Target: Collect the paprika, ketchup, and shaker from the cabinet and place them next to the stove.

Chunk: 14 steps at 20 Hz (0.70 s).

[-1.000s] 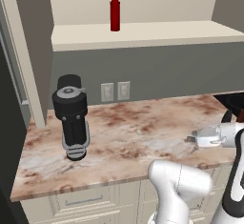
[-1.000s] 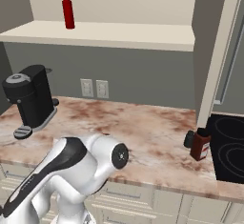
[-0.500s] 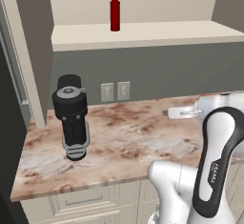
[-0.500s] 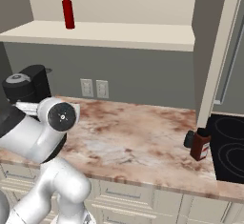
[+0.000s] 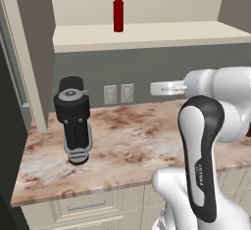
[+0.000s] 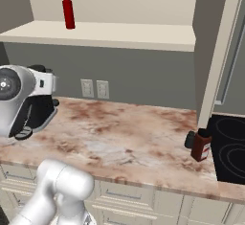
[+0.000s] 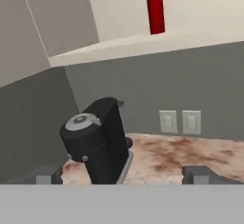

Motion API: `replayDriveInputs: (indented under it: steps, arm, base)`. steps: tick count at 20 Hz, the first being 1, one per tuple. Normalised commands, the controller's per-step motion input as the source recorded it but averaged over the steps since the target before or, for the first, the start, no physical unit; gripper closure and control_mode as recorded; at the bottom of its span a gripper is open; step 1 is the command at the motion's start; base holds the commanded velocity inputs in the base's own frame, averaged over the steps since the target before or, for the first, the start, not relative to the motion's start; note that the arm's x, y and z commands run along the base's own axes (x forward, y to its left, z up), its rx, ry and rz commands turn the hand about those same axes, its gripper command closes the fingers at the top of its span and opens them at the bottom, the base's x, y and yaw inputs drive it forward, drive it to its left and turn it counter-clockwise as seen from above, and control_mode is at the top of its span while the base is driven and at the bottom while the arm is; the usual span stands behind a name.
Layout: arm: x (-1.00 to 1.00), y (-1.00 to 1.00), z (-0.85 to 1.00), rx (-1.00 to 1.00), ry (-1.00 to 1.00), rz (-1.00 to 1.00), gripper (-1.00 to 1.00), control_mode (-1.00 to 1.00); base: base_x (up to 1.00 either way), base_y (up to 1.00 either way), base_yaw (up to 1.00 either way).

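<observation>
ketchup (image 5: 118, 13) on shelf (image 5: 147, 33); paprika (image 6: 201, 145) on counter (image 6: 124, 142).

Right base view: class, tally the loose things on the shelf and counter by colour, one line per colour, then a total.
Bright red: 1, the ketchup on the cabinet shelf.
Dark red-brown: 1, the paprika beside the stove.
Black: 2, the shaker and the coffee machine.
Total: 4

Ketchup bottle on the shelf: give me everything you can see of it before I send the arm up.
The ketchup is a slim, glossy, all-red squeeze bottle with a pointed nozzle and no visible label. It stands upright, alone on the cream cabinet shelf board, towards its left end, ahead of the pale back wall. Nothing touches it except the shelf.
</observation>
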Motion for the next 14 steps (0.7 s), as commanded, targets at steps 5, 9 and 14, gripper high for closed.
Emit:
replayDriveInputs:
  steps: [5,9,14]
  arm:
    - [0.04,0.00,0.65,-0.20,-0.10,-0.12,-1.00,-1.00]
    - [-0.06,0.00,0.27,-0.07,-0.10,-0.06,-1.00,-1.00]
    - [0.07,0.18,0.04,0.00,-0.02,0.00,-1.00,-1.00]
  base:
    - [0.00,0.00,0.00]
    - [0.00,0.00,0.00]
    - [0.00,0.00,0.00]
